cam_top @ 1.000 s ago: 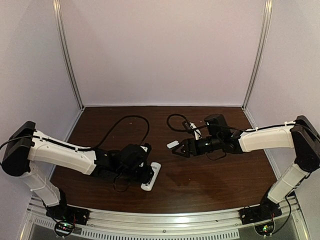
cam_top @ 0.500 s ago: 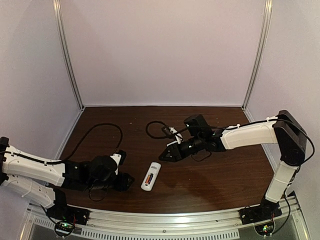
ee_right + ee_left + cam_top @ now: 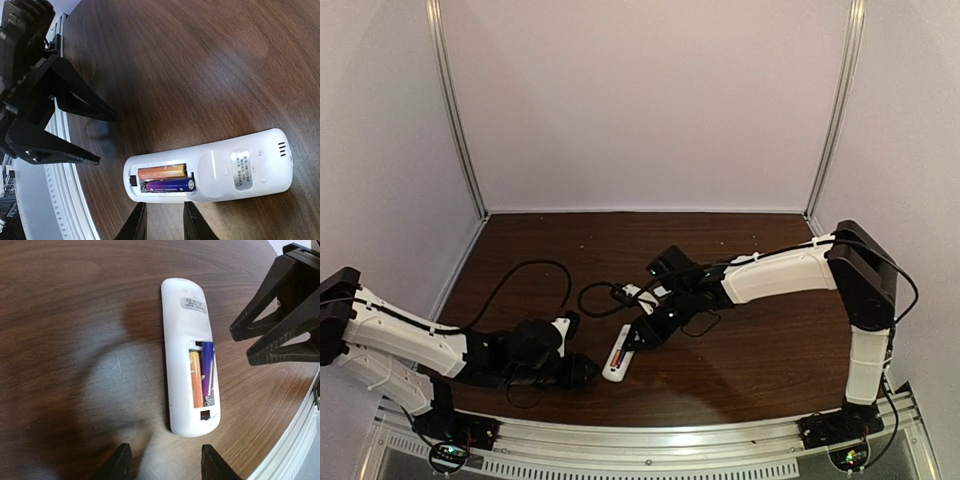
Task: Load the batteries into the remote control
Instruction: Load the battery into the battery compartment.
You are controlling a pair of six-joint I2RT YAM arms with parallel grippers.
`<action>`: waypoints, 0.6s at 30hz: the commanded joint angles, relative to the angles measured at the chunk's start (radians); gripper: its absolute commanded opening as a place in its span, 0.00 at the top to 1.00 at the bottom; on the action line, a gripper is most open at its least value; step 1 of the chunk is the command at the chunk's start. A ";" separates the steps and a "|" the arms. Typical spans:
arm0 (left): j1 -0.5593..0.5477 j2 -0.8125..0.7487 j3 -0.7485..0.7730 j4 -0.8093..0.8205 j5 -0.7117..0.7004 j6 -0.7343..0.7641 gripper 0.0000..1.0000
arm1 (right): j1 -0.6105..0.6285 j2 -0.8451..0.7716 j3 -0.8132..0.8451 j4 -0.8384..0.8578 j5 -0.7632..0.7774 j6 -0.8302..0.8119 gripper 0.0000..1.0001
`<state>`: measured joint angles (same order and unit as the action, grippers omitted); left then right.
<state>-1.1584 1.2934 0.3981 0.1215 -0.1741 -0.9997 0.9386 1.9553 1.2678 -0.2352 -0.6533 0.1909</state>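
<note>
The white remote control (image 3: 621,352) lies face down on the dark table, its battery bay uncovered. Two batteries lie side by side in the bay, one orange (image 3: 161,171) (image 3: 196,378) and one purple (image 3: 170,185) (image 3: 208,371). My left gripper (image 3: 165,466) (image 3: 582,372) stands open just short of the remote's bay end (image 3: 192,427), nothing between its fingers. My right gripper (image 3: 164,222) (image 3: 640,334) hovers beside the remote's long edge next to the bay. Its jaws are a narrow gap apart, with only table showing between them. Each gripper shows in the other's wrist view.
Black cables (image 3: 535,272) loop over the table behind the left arm, and another trails from the right wrist (image 3: 605,293). The metal rail (image 3: 650,440) (image 3: 65,200) runs along the near edge close to the remote. Pale walls close the back and sides.
My left gripper opened wider and drew back to the near left. The right arm swung left and nearer to the remote, its jaws narrowing. The remote stayed put.
</note>
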 commanded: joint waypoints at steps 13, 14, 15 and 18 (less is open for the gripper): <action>0.010 0.095 0.001 0.128 0.055 -0.042 0.51 | 0.014 0.060 0.082 -0.066 0.052 -0.057 0.76; 0.014 0.097 0.003 0.127 0.058 -0.041 0.51 | 0.015 0.059 0.083 -0.067 0.052 -0.059 0.76; 0.018 0.099 0.007 0.125 0.062 -0.040 0.51 | 0.014 0.060 0.086 -0.067 0.053 -0.059 0.76; 0.021 0.100 0.017 0.109 0.063 -0.037 0.52 | 0.015 0.064 0.099 -0.075 0.050 -0.064 0.76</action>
<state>-1.1477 1.3823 0.3985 0.2123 -0.1204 -1.0313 0.9459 1.9965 1.3296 -0.2943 -0.6250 0.1452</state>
